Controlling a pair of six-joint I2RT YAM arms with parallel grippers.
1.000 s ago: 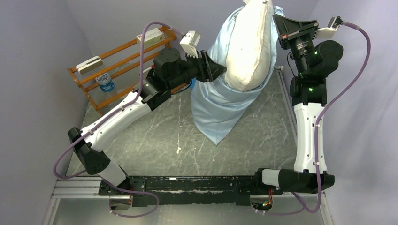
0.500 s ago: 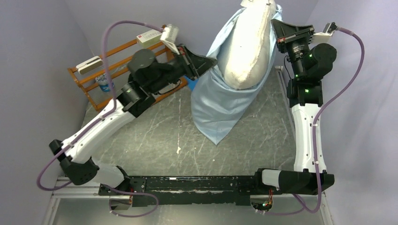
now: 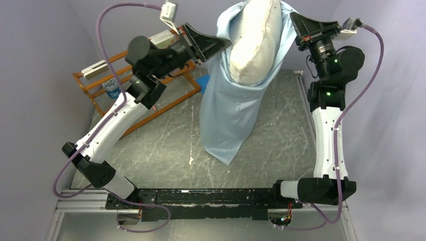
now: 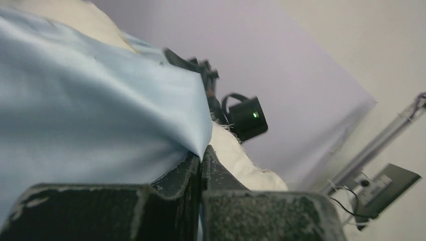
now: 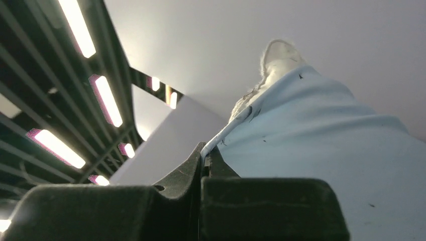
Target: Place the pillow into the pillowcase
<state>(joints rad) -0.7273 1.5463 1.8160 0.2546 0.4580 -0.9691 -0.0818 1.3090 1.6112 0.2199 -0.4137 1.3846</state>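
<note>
The pale blue pillowcase (image 3: pixel 233 108) hangs open-end up above the back of the table, its closed end drooping to the tabletop. The white pillow (image 3: pixel 252 42) stands in its mouth, its upper half sticking out. My left gripper (image 3: pixel 227 42) is shut on the pillowcase's left rim; the left wrist view shows the blue cloth (image 4: pixel 100 115) pinched in my left gripper (image 4: pixel 202 153) and the pillow (image 4: pixel 241 158) beyond. My right gripper (image 3: pixel 293 20) is shut on the right rim; in the right wrist view my right gripper (image 5: pixel 205 150) holds the hem of the pillowcase (image 5: pixel 321 145), the pillow's tip (image 5: pixel 279 55) above.
An orange wooden rack (image 3: pixel 108 85) with a small bottle (image 3: pixel 112 87) and flat boxes stands at the back left under my left arm. A bright blue sheet corner (image 3: pixel 202 81) peeks out behind the pillowcase. The grey tabletop (image 3: pixel 166 145) spreads in front. Walls close in on both sides.
My left gripper has risen, lifting the pillowcase rim higher. The pillowcase now hangs longer and the pillow sits deeper inside it.
</note>
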